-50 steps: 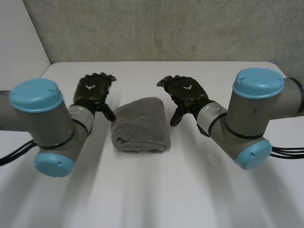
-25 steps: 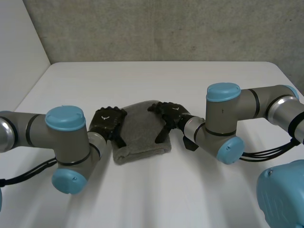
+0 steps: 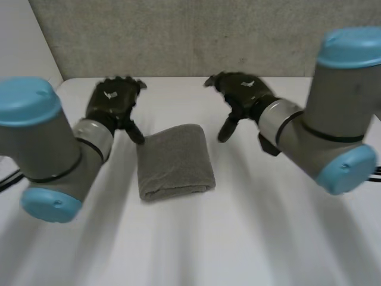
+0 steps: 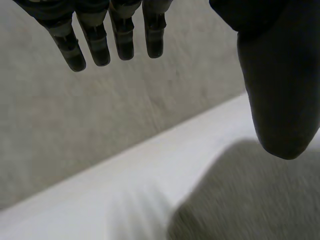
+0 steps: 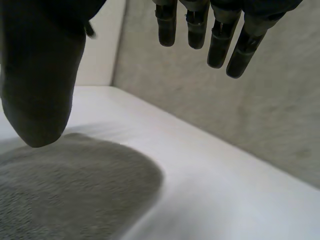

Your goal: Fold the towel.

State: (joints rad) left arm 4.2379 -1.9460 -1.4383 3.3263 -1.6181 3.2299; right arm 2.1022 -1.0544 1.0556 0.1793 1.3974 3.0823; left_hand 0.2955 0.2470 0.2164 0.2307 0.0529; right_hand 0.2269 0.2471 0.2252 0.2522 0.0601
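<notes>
A white table is seen spread across the whole foreground, its far edge run close along a grey, speckled wall with the rough look of concrete. At the left, a paler, smooth panel is met by that wall in an upright corner, just behind the table's rounded far corner, and the tabletop is lit softly and evenly, its matte surface shown bright

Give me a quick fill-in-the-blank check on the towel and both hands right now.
1. The towel on the white table is already ___ into a compact bundle.
2. The left hand and the right hand are both ___, holding nothing.
3. In the head view the towel lies ___ the two hands.
Missing words: folded; open; between.
</notes>
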